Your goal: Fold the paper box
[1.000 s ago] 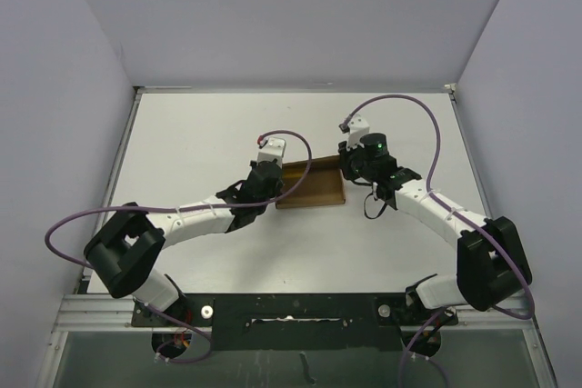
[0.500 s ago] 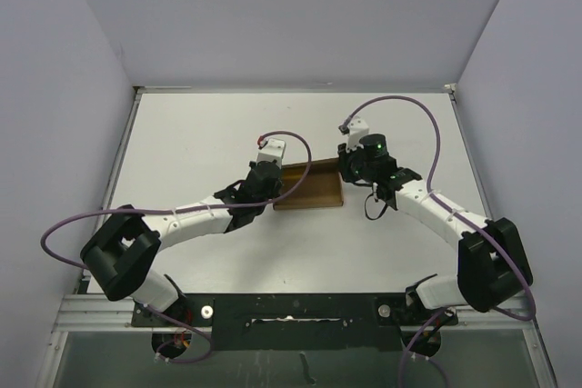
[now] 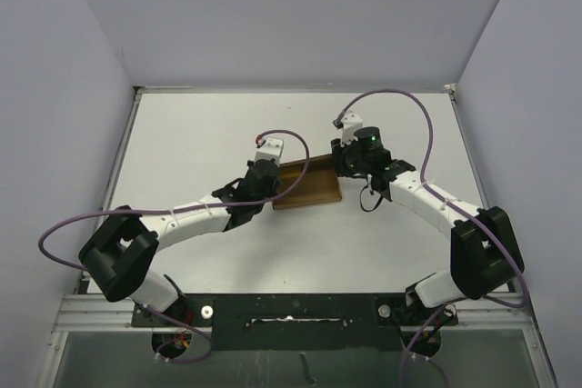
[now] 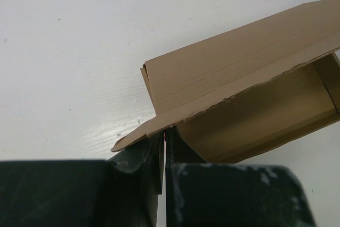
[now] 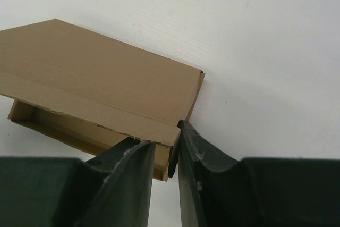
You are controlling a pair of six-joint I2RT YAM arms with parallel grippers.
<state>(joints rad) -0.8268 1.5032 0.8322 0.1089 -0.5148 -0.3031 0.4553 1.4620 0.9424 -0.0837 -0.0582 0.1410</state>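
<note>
The paper box [image 3: 309,188] is a brown cardboard tray with its lid flap partly lowered, lying mid-table. My left gripper [image 3: 273,181] is at its left end. In the left wrist view the box [image 4: 239,78] shows its lid over an open cavity, and the left gripper [image 4: 166,134] is shut, its tips tucked under the lid's corner on the end wall. My right gripper [image 3: 343,170] is at the right end. In the right wrist view it [image 5: 167,144] is part open astride the end wall of the box [image 5: 95,78], one finger inside and one outside.
The white table [image 3: 200,134] is bounded by grey walls at the back and sides. Purple cables [image 3: 400,102] loop above both arms. A black rail [image 3: 291,311] runs along the near edge.
My right gripper has moved left and slightly away, pushing the box's right end. The lid flap has barely changed its tilt. The left gripper has barely moved.
</note>
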